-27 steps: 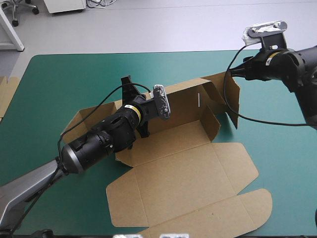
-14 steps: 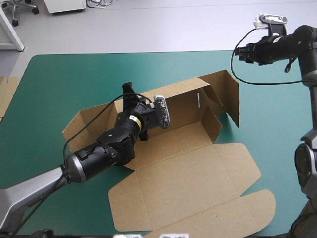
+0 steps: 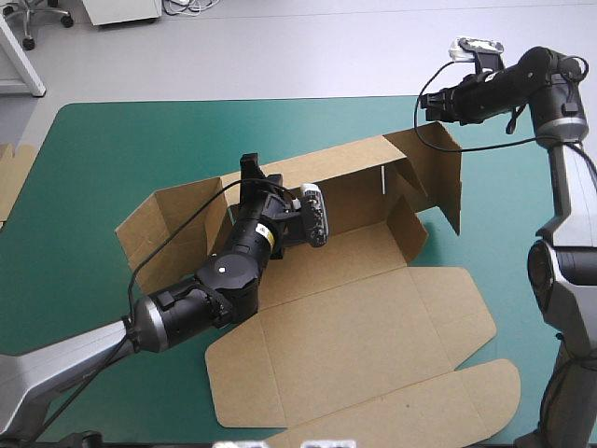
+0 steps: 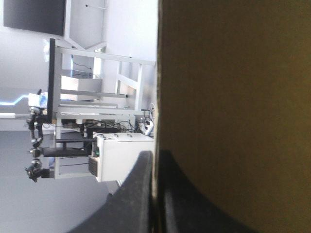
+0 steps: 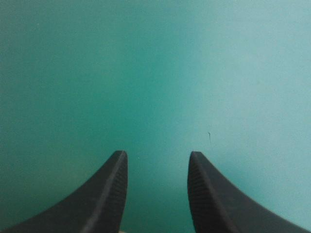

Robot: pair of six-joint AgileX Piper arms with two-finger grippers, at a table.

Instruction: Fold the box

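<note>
The brown box lies in the middle of the teal-green cover, its lid flat toward the front edge. Its back wall stands raised, as do the end flaps at both sides. My left gripper pinches the top edge of the back wall near its left end. In the left wrist view the brown board runs edge-on between the nearly closed black fingers of the left gripper. My right gripper hovers beyond the box's far right corner, apart from the board. In its own view the right gripper is open over bare cover.
More brown board shows at the table's left edge. Bare teal-green cover stretches along the far left of the table. The box's front flap reaches close to the table's front edge.
The left gripper has stayed almost in place at the back wall, and the left end flap stands higher. The right arm has come down toward the box's right corner.
</note>
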